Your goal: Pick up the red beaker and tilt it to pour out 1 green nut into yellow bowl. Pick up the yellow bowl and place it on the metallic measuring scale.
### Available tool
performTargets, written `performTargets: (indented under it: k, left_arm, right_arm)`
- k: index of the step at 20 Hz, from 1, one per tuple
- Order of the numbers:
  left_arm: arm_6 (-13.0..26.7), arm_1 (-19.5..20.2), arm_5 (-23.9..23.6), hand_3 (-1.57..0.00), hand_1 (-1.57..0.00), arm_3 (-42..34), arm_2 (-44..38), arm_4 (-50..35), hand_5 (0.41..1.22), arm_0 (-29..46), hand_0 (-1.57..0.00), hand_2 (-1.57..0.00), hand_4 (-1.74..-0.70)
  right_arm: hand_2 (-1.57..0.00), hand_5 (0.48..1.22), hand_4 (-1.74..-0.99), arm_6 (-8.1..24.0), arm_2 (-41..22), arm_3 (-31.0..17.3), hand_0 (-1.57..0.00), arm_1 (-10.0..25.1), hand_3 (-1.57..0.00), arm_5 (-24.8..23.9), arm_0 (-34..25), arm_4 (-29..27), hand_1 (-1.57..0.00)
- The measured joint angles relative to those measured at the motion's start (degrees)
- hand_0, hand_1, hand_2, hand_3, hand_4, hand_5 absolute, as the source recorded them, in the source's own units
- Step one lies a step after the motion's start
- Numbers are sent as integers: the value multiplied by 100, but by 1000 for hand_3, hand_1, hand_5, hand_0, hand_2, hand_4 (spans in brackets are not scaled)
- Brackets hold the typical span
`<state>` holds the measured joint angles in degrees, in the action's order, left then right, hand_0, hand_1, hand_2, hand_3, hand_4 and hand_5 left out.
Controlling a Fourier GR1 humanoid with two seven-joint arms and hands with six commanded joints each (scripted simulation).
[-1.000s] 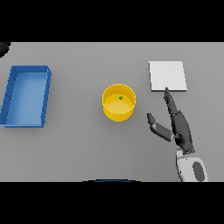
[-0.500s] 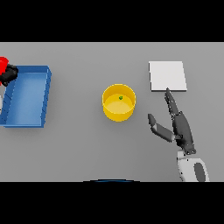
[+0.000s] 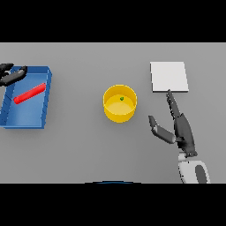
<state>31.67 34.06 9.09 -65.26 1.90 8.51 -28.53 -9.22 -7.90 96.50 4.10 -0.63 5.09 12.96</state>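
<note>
The small green nut [image 3: 121,98] lay inside the round yellow plastic bowl [image 3: 119,103], which stood near the middle of the grey table [image 3: 88,145]; pouring judged finished. The slim red beaker [image 3: 29,93] lay on its side, slantwise, in the shallow blue rectangular tray [image 3: 27,98] at the table's left. The left hand [image 3: 11,74] showed at the tray's far left corner, near the picture edge, apart from the beaker; whether its fingers were open or curled could not be told. The right hand [image 3: 178,127] hovered to the right of the bowl, fingers straight and pointing toward the flat square metallic measuring scale [image 3: 169,77], thumb spread toward the bowl, holding nothing. Bowl and hand were near but not touching. Step in hand judged to be the reach for the bowl. To do it well, the right hand should probably come in from the bowl's right side with thumb and fingers spread either side of the wall, close firmly below the rim, and lift level so the nut stays in. The scale lay up and to the right of the bowl, clear of it; set-down should be centred on the plate.
</note>
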Motion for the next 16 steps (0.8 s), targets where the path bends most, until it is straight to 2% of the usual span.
performTargets:
  k: [5, 6, 7, 10, 13, 14, 16]
  left_arm:
    - [-314, -39, -235, -57, -58, 135, 56, 210, 633, -92, -64, -55, -778]
    - [-427, -99, -320, -45, -46, 86, 58, 209, 635, -85, -51, -44, -779]
    - [-613, -87, -351, -36, -37, 76, -3, 157, 644, -6, -40, -35, -784]
    - [-712, -170, -394, -18, -18, -149, -97, -30, 661, 88, -20, -17, -798]
    - [-639, -295, -441, -9, -9, -250, -39, -41, 678, 108, -10, -8, -802]
    - [-624, -314, -456, -7, -7, -267, -36, -42, 683, 144, -8, -7, -806]
    - [-559, -320, -471, -4, -4, -322, -43, -51, 688, 134, -5, -4, -809]
  right_arm:
    - [1, 631, -1131, 204, 3, 5, 1, 44, 1, -48, -130, 96, 1]
    - [1, 638, -1115, 499, -88, 0, 1, 47, 1, -161, -181, 370, 1]
    - [1, 649, -1087, 463, -160, 44, 1, 116, 1, -99, -212, 459, 1]
    - [1, 662, -1103, 369, -369, -97, 1, 598, 1, 392, -612, 707, 1]
    - [1, 631, -1132, 672, -720, -301, 1, 1128, 1, 594, -1143, 1556, 1]
    - [1, 626, -1137, 556, -862, -402, 1, 1306, 1, 646, -1324, 1833, 1]
    - [1, 630, -1150, 573, -1175, -582, 1, 1523, 1, 907, -1803, 2257, 1]
